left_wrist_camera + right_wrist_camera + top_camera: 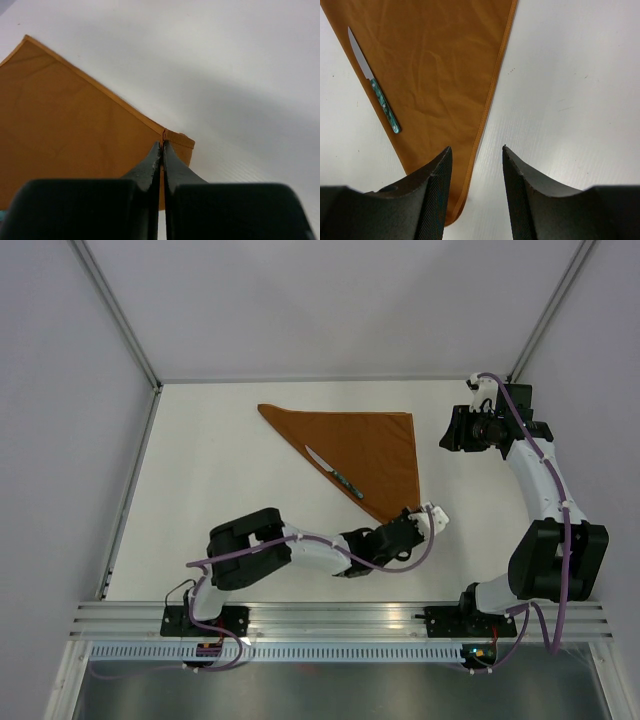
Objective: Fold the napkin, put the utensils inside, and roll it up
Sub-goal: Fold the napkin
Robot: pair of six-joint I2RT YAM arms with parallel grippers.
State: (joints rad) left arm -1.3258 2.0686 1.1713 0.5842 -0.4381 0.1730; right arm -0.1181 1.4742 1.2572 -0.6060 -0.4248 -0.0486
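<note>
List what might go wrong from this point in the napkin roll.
1. The left jaws are shut on only the tip of the napkin's near corner, so the cloth may slip out when pulled.
2. The knife lies loose right along the long edge. Moving that corner could nudge it off onto the table.
3. The right jaws hang open near the cloth's right edge, pinning nothing, so the whole napkin may slide rather than fold.

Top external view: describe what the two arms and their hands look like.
The left arm and right arm have white links, bulky black joint housings and black bases. A lavender cable loops along each. The left hand and right hand have black tapered fingers; the right's inner faces show fine cross-hatching.
</note>
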